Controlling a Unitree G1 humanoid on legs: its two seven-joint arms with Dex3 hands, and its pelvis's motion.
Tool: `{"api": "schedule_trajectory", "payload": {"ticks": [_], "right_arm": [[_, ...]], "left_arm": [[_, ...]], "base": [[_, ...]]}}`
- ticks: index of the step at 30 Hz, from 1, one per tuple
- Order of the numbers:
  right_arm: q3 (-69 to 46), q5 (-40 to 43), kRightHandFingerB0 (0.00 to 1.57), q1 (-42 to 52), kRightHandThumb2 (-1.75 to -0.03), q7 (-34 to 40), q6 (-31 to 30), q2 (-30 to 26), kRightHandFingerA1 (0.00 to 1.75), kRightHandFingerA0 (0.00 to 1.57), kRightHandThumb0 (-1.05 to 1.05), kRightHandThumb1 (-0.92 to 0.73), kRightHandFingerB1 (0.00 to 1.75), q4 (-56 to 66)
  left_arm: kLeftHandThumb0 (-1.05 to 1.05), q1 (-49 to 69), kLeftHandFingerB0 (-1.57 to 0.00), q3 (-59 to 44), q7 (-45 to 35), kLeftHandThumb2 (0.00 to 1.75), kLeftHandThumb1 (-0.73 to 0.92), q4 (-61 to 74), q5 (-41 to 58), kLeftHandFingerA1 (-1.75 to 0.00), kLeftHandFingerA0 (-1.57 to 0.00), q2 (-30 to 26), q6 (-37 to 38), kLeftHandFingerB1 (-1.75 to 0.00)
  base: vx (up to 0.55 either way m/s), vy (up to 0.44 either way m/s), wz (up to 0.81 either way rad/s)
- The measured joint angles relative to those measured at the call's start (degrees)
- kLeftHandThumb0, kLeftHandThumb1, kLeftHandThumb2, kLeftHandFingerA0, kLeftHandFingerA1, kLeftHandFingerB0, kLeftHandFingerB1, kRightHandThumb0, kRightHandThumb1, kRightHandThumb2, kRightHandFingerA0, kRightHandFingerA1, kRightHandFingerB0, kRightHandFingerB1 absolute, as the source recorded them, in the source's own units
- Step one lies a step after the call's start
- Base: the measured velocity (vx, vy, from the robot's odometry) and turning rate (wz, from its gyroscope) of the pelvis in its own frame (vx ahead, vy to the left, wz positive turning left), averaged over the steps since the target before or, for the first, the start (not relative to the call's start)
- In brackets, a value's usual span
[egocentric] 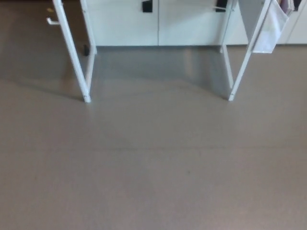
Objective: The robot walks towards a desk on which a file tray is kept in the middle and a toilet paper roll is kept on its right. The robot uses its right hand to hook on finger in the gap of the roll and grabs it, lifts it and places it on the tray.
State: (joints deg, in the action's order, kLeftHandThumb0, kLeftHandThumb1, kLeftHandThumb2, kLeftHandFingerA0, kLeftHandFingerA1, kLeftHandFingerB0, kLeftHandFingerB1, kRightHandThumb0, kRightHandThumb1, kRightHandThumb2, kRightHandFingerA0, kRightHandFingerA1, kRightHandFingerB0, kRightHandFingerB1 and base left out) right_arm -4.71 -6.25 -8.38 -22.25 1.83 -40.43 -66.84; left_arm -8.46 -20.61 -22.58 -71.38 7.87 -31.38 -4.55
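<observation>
Head view, approach stage. Nearest to me lies the smooth grey-brown floor (153, 182), filling the lower two thirds of the field, and no part of the robot shows over it. Neither the left hand nor the right hand is in view, so I cannot tell whether either is spread, closed or holding anything. Farther on stand the slanted left white metal leg frame (79, 62) and the right white metal leg frame (240, 67) of the desk, well apart, with bare floor between them. The desk top lies above the upper edge and is not shown. The toilet paper roll and the file tray are therefore out of sight. Going by the task, I judge them ahead and above this field, the roll toward the right frame and so on the right hand's side. Its long axis and the facing of its core gap cannot be read here. A pale hanging fabric pouch (268, 28) sits just beside the right frame, on the side where the reach would come. A small white bracket (52, 21) juts out near the left frame. Farthest back run flat white cabinet doors (158, 21) with black handles (147, 5). I judge the walk unfinished, with nothing on the floor barring it
</observation>
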Motion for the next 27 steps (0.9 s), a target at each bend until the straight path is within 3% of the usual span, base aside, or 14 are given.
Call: {"api": "schedule_trajectory", "payload": {"ticks": [7,10,11,13,14,16,17,18,19,20,23,24,25,27], "right_arm": [[0.2,-0.2,0.00,-0.5,-0.86,0.2,0.0,0.2,0.52,0.06,-0.70,-0.41,0.20,-1.9],[0.0,-0.1,0.07,-0.1,-0.57,0.2,0.0,0.2,0.44,0.24,-0.59,-0.57,0.26,-1.5],[-0.4,0.0,0.06,0.0,-0.79,0.5,0.0,0.4,0.52,0.22,-0.64,-0.46,0.26,-1.5],[-0.4,0.0,0.04,-0.1,-0.83,0.6,0.8,0.8,0.52,0.20,-0.65,-0.45,0.26,-1.2],[-0.4,0.0,0.08,0.0,-0.60,0.6,1.1,0.7,0.44,0.28,-0.58,-0.59,0.20,-1.1],[-0.3,-0.1,0.04,-0.1,-0.59,0.6,1.5,0.6,0.42,0.22,-0.55,-0.58,0.22,-1.1],[-0.4,0.0,0.05,-0.2,-0.78,0.5,1.6,0.6,0.49,0.13,-0.65,-0.44,0.24,-1.2],[-0.5,0.0,0.00,-0.3,-0.92,0.4,1.6,0.6,0.50,0.03,-0.35,-0.34,0.50,-1.2],[-0.6,0.1,0.00,-0.3,-0.92,0.3,1.7,0.6,0.50,0.03,-0.35,-0.34,0.50,-1.3],[-0.7,0.1,0.05,-0.2,-0.80,0.4,1.7,0.6,0.49,0.14,-0.66,-0.45,0.23,-1.3],[-0.4,-0.1,0.05,-0.1,-0.77,0.6,1.7,0.6,0.49,0.16,-0.61,-0.45,0.24,-1.3],[-0.4,-0.1,0.00,-0.1,-0.94,0.6,1.7,0.6,0.50,0.04,-0.34,-0.40,0.50,-1.5],[-0.6,0.0,0.06,-0.1,-0.76,0.7,1.6,0.7,0.49,0.13,-0.60,-0.44,0.24,-1.6],[-0.9,0.1,0.05,-0.3,-0.77,0.8,1.6,0.8,0.49,0.16,-0.62,-0.44,0.25,-1.7]], "left_arm": [[-1.05,-0.2,0.00,-0.1,0.2,1.29,0.52,-0.3,0.0,-0.78,-0.02,-0.1,0.0,-0.67],[-1.05,0.1,0.00,0.1,0.2,1.30,0.53,-0.4,0.0,-0.78,-0.03,-0.2,0.0,-0.67],[-1.05,0.2,0.00,0.3,0.2,1.30,0.53,-0.3,0.0,-0.79,-0.04,0.0,0.0,-0.67],[-1.05,-0.3,0.00,0.6,0.1,1.29,0.52,-0.1,-0.1,-0.78,-0.02,0.0,0.0,-0.67],[-1.05,-0.4,-0.01,0.6,0.1,1.30,0.55,0.0,0.0,-0.76,0.00,0.1,0.0,-0.65],[-1.05,-0.3,0.00,0.6,0.2,1.31,0.54,0.1,0.0,-0.78,-0.03,0.1,0.0,-0.66],[-1.05,-0.3,0.00,0.6,0.3,1.31,0.55,0.1,0.0,-0.79,-0.05,0.1,0.0,-0.66],[-1.05,-0.2,0.00,0.7,0.3,1.31,0.54,0.1,0.0,-0.80,-0.07,0.1,0.0,-0.67],[-1.05,-0.2,0.00,0.8,0.4,1.31,0.54,0.1,-0.1,-0.80,-0.07,0.0,0.0,-0.67],[-1.05,-0.2,0.00,0.9,0.5,1.31,0.54,0.1,-0.1,-0.80,-0.07,0.0,0.0,-0.67],[-1.05,-0.2,0.00,1.0,0.6,1.31,0.53,0.1,-0.1,-0.78,-0.03,0.0,0.0,-0.66],[-1.05,-0.3,0.00,1.0,0.6,1.30,0.53,0.0,-0.1,-0.79,-0.05,0.0,0.0,-0.67],[-1.05,-0.3,0.00,1.0,0.6,1.30,0.53,-0.1,-0.1,-0.79,-0.05,0.0,0.0,-0.67],[-1.05,-1.0,0.00,1.0,0.6,1.31,0.53,-0.1,0.0,-0.79,-0.03,0.1,0.0,-0.67]], "base": [[0.43,0.043,0.08],[0.46,-0.113,0.26],[0.57,-0.092,-0.50],[0.58,-0.141,0.69],[0.57,-0.153,0.23],[0.50,-0.120,0.04],[0.44,-0.047,-0.02],[0.47,-0.027,-0.04],[0.42,0.004,-0.09],[0.45,0.052,-0.13],[0.47,0.104,-0.24],[0.48,0.166,-0.27],[0.58,0.190,-0.43],[0.57,0.305,-0.67]]}}
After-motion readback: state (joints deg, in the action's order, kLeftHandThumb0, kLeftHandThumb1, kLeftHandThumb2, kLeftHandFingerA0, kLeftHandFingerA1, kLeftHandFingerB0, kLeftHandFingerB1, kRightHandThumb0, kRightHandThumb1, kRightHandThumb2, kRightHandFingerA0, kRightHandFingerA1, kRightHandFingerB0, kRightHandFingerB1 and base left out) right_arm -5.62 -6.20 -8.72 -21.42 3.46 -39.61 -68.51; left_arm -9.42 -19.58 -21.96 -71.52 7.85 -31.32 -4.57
